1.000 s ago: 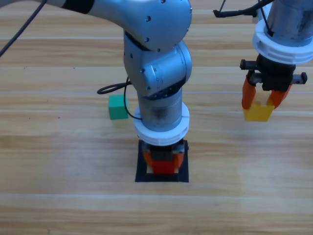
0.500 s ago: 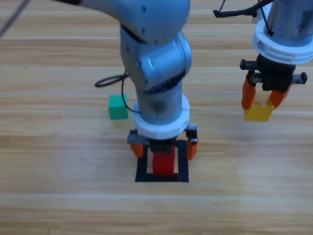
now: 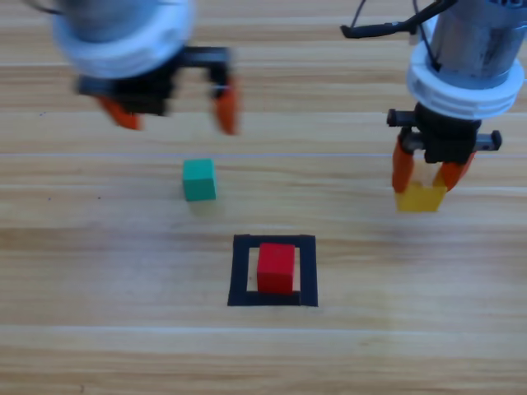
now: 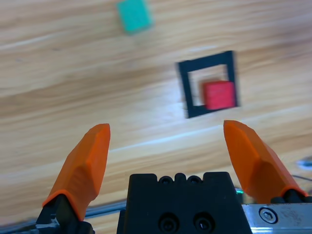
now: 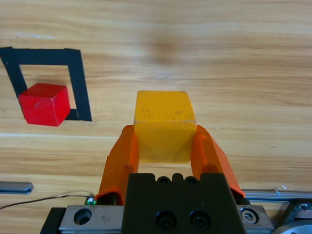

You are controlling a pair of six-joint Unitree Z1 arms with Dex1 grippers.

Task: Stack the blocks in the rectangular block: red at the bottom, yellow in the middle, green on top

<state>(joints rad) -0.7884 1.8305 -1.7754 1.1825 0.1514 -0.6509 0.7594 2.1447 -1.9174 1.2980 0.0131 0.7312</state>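
Right tool [image 3: 425, 183], frame right, pinches small matte yellow cube [image 3: 419, 198]; should centre it squarely over small matte red cube [image 3: 276, 267] in black tape square [image 3: 240, 271]. Left tool [image 3: 173, 105] spread, upper left.

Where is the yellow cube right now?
In the high view, the yellow cube is at the right, clamped in the right gripper, up-right of the red cube.

Left tool withdrawn from frame centre to upper left.
Left tool [image 3: 173, 103] released the red cube [image 3: 276, 267], now uncovered inside the black tape square [image 3: 240, 271]; jaws spread wide. Right tool [image 3: 422, 177] shifted slightly left.
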